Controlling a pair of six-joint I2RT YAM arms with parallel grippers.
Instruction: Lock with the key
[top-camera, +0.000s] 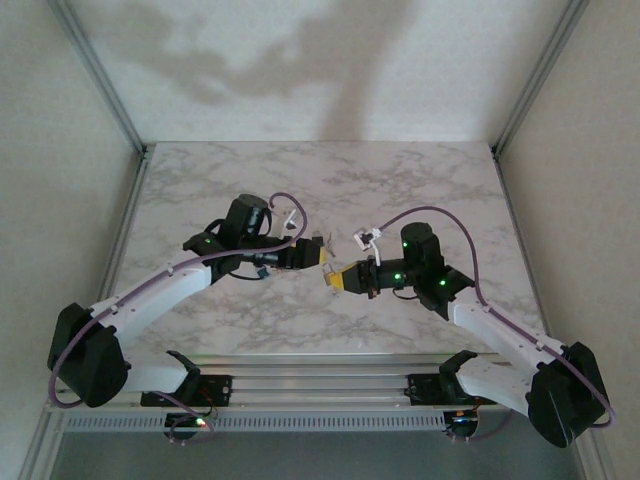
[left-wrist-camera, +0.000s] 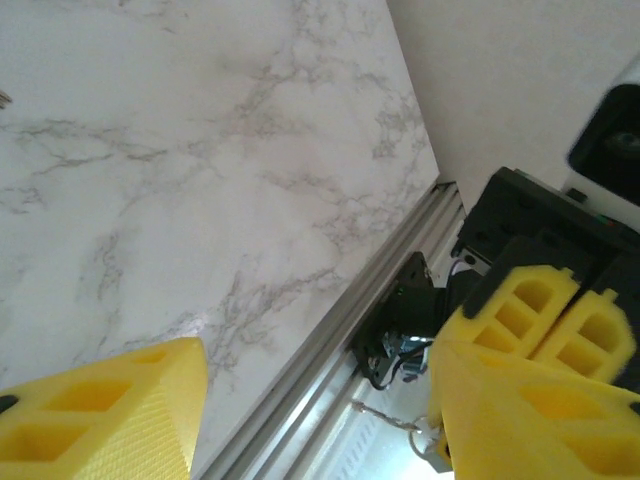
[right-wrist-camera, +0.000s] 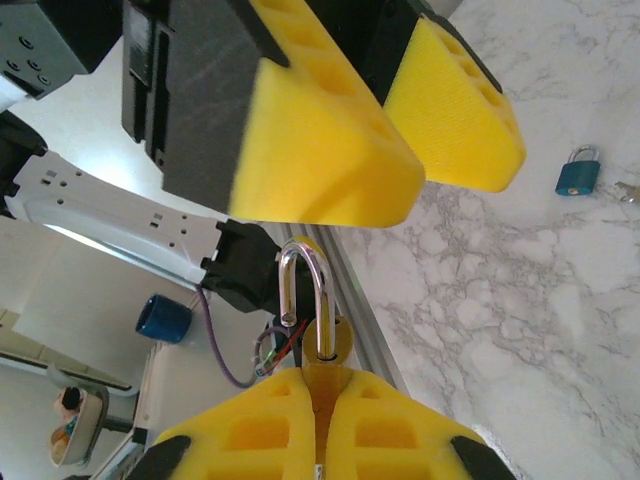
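Padlock (right-wrist-camera: 325, 345) looks heavy, stiff, slick: right gripper (right-wrist-camera: 318, 388) pinches its body at 6 o'clock, shackle (right-wrist-camera: 289, 285) free, left gripper (right-wrist-camera: 425, 170) spread at 12.

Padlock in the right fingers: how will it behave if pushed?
The padlock looks like rigid metal, probably heavy for its size. Its polished shackle is likely slippery. Gripped only at the body by the right fingers, it may pivot.

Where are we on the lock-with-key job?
Done: right end effector is shut on a gold padlock, its shackle looking open. In hand: the open, empty left end effector hovers by that shackle. Left: no key is held yet, nothing locked. A blue padlock lies on the marble table.
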